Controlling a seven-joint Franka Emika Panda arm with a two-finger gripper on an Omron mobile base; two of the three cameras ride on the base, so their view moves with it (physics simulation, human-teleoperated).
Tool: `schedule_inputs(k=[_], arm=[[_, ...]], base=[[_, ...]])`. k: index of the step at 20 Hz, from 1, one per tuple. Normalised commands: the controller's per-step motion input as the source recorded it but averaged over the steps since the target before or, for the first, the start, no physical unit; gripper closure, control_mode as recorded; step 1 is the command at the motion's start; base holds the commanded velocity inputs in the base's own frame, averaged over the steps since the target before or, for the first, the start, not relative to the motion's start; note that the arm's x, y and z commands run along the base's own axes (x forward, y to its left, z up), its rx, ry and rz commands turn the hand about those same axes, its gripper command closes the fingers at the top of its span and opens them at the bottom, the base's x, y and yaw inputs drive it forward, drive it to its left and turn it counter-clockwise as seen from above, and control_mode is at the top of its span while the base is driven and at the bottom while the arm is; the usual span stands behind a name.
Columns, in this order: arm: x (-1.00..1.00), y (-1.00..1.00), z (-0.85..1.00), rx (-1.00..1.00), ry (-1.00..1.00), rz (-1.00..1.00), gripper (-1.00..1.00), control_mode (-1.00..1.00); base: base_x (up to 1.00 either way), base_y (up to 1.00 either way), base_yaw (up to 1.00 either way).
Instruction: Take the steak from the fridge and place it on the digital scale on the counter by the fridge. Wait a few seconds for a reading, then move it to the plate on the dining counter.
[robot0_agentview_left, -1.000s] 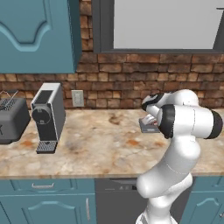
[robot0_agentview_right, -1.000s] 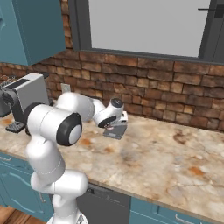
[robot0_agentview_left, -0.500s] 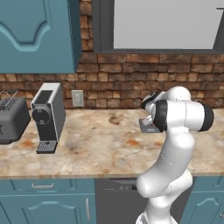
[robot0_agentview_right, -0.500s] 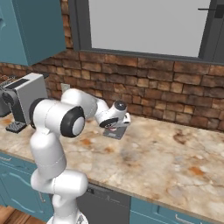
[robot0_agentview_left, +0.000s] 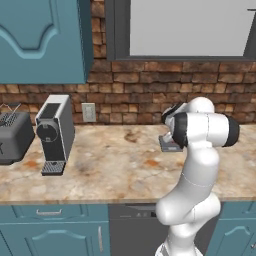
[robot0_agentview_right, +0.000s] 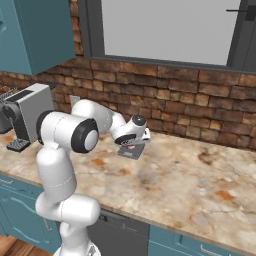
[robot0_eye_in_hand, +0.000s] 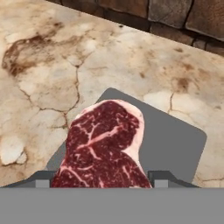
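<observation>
At the far left of the counter (robot0_agentview_left: 115, 160) stands a grey toaster (robot0_agentview_left: 14, 136), then a silver coffee machine (robot0_agentview_left: 54, 132) and a wall outlet (robot0_agentview_left: 88, 112) on the brick backsplash (robot0_agentview_left: 130, 95). Right of these, below the window (robot0_agentview_left: 187, 27), my gripper (robot0_eye_in_hand: 100, 180) hangs just over the digital scale (robot0_eye_in_hand: 173, 142), which lies near the brick wall.

The steak (robot0_eye_in_hand: 105, 146) lies flat on the scale's dark pad, toward the pad's near left side, its pale fat rim facing the bare grey part. My two fingertips (robot0_eye_in_hand: 42, 180) stand either side of the meat's near end. Whether they pinch it or have let go I cannot tell, for the meat hides the inner faces of both pads.

In the right base view, my hand is bent down over the scale (robot0_agentview_right: 131, 150), a sliver of red just under it.

As I judge it, the fetching from the fridge and the laying on the scale are done or all but done. Left to do: letting go if I have not, the short wait for a reading, then lifting the steak again and carrying it to the plate on the dining counter.

No brand, label or digits can be read on the scale, coffee machine or toaster.
</observation>
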Motion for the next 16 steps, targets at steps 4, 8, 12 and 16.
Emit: schedule_inputs(k=[4,8,12,16], arm=[[0.01,0.0,0.0,0.0,0.0,0.0,-1.0,-1.0],[0.0,0.0,0.03,0.0,-0.01,0.0,-1.0,-1.0],[-0.18,0.0,0.48,0.0,-0.1,0.0,-1.0,-1.0],[-0.47,0.0,0.95,0.0,-0.14,0.0,-1.0,-1.0]], base=[[0.0,0.0,0.0],[0.0,0.0,0.0],[0.0,0.0,0.0],[0.0,0.0,0.0]])
